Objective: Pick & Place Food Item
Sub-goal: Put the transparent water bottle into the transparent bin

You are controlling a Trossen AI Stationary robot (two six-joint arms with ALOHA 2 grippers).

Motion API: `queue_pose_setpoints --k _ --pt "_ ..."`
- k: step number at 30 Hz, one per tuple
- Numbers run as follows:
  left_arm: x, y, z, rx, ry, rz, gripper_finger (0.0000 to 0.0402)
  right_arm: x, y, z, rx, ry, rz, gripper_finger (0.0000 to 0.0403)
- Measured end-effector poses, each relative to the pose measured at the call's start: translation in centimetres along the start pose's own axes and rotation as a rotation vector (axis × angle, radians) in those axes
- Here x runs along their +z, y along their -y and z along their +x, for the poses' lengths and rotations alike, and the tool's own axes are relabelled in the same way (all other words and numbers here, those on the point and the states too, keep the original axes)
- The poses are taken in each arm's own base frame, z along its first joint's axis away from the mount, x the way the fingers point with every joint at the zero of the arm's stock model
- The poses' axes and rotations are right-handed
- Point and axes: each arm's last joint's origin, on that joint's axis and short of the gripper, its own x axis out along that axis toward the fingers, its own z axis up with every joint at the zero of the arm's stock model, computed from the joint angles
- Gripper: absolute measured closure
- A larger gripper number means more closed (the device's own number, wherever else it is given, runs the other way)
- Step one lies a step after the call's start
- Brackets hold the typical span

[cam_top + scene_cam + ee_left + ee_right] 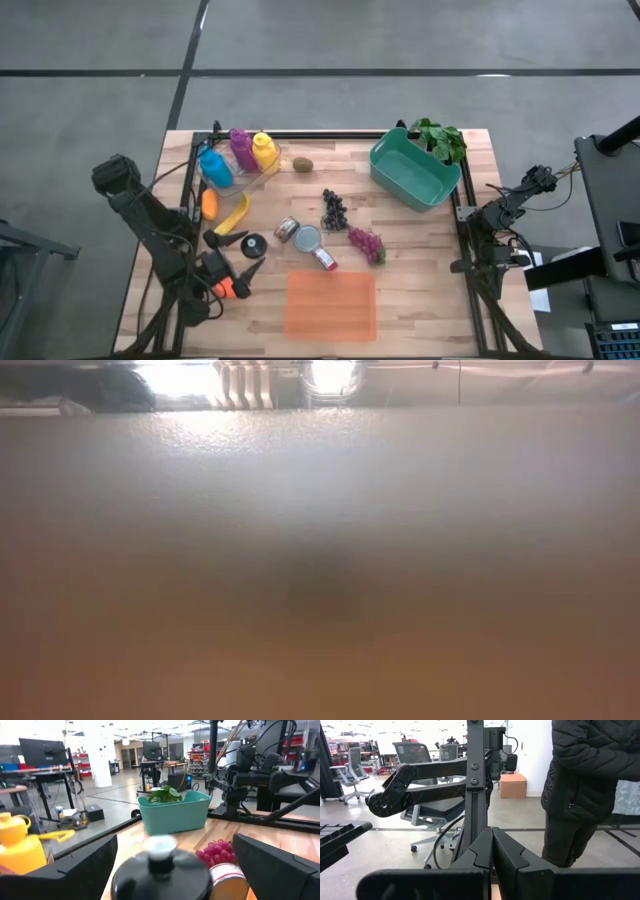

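Task names no specific food, so target is a guess: the left end effector (243, 256) sits spread wide on either side of a small dark round thing w/ a pale knob (253, 243) on the counter (420, 290), fingers (80, 870) flanking it in the left wrist view, not yet pinching it. What that thing is I can't tell; could be a lid or a toy food piece. Just beside it lies the banana (233, 216), w/ an orange item (209, 204) near that, and the bottles (blue, purple, yellow) (240, 155) in a clear holder toward the far left corner. Toward the middle: two small cans (308, 240), dark grapes (334, 209), red grapes (366, 243), a kiwi (303, 165). An orange mat (331, 304) lies at the near edge, the teal bin (413, 170) w/ a leafy green (440, 139) behind it at far right. To do the grab well: keep the thing centred btwn the fingers, go low enough to catch its body not the knob, close slowly, and don't sweep the can close behind it. Likely drop spot is the bin or mat, unclear which. Right end effector (492, 852) is pressed together, parked off the counter's right edge; a person in a dark jacket (592, 775) stands beyond it.
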Motion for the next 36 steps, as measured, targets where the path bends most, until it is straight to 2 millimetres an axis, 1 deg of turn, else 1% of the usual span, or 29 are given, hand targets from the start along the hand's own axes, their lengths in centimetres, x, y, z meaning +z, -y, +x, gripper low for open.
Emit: queue_pose_setpoints --k 4,10,15,21,24,25,28,30,33,36 --pt "1.6 0.7 0.0 -0.001 -0.001 0.017 0.0003 0.0 0.0 0.0 0.0 0.0 -0.001 0.0395" --pt "5.0 0.8 0.0 -0.003 -0.002 -0.057 0.0003 0.0 0.0 0.0 0.0 0.0 -0.001 0.0395" --pt "8.8 0.2 0.0 -0.025 -0.014 -0.192 0.0003 0.0 0.0 0.0 0.0 0.0 -0.001 0.0395" --pt "13.3 -1.0 0.0 -0.154 -0.064 -0.335 0.0003 0.0 0.0 0.0 0.0 0.0 -0.001 0.0395" --pt "15.3 -1.6 0.1 -0.192 -0.072 -0.403 0.0003 0.0 0.0 0.0 0.0 0.0 -0.001 0.0395" --pt "15.8 -1.7 0.2 -0.203 -0.075 -0.399 0.0003 0.0 0.0 0.0 0.0 0.0 0.0 0.0395" --pt "16.8 -1.9 0.4 -0.219 -0.088 -0.347 0.0003 0.0 0.0 0.0 0.0 0.0 0.0 0.0395" --pt "17.1 -1.8 0.6 -0.212 -0.101 -0.338 0.0003 0.0 0.0 0.0 0.0 0.0 0.0 0.0395" --pt "17.1 -1.8 1.1 -0.214 -0.14 -0.307 0.0003 0.0 0.0 0.0 0.0 0.0 0.0 0.0395" --pt "17.0 -2.0 1.9 -0.211 -0.19 -0.311 0.0003 0.0 0.0 0.0 0.0 0.0 -0.001 0.0395"
